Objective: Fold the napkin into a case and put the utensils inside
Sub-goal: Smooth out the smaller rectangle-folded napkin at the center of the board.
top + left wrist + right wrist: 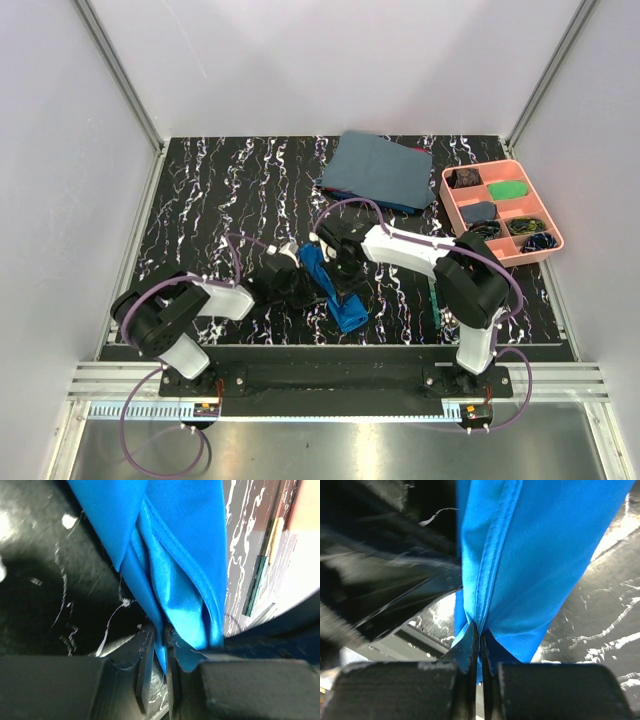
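Left tool (159, 645) and right tool (480, 640) pinch the napkin (175, 540); of the wrist views, only the left shows the green-handled utensil (256, 587).

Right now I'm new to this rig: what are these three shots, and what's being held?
Two small robot arms sit at the near edge of a black marbled table. The overhead picture looks down from behind them; the other two come from cameras on each wrist, looking along the fingers. The left gripper and right gripper are each pinched shut on a folded bright blue napkin. To the right lie the utensils, one green-handled. Farther back: a grey-blue cloth and a pink compartment tray.
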Controlling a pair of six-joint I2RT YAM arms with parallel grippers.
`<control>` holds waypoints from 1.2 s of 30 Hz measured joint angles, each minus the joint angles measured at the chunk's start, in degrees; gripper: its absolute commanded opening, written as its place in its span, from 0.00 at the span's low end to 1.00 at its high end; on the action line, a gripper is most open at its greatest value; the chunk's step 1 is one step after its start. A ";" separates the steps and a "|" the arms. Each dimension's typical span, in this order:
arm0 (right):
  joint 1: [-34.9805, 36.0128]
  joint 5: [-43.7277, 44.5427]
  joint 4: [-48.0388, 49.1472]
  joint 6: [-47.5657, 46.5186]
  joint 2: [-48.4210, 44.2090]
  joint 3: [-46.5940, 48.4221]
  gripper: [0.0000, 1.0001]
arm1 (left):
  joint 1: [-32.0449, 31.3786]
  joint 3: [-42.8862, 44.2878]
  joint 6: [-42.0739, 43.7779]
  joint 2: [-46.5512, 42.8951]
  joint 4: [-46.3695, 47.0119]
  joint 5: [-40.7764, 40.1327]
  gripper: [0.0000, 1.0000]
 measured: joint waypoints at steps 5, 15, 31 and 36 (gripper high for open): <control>-0.02 -0.57 3.52 1.20 2.54 -3.26 0.06 | -0.13 -2.49 0.35 -4.66 -1.90 -1.46 0.28; -0.09 -2.16 7.08 3.08 1.33 -5.40 0.13 | 7.85 -1.31 2.56 -13.92 -8.00 -2.34 0.31; -0.07 -3.15 10.01 4.55 -0.57 -7.67 0.35 | 8.70 6.71 4.55 3.65 -1.95 2.54 0.20; 0.00 -0.90 7.52 3.65 -2.03 -6.97 0.54 | 10.25 5.42 5.51 3.37 -2.23 2.73 0.18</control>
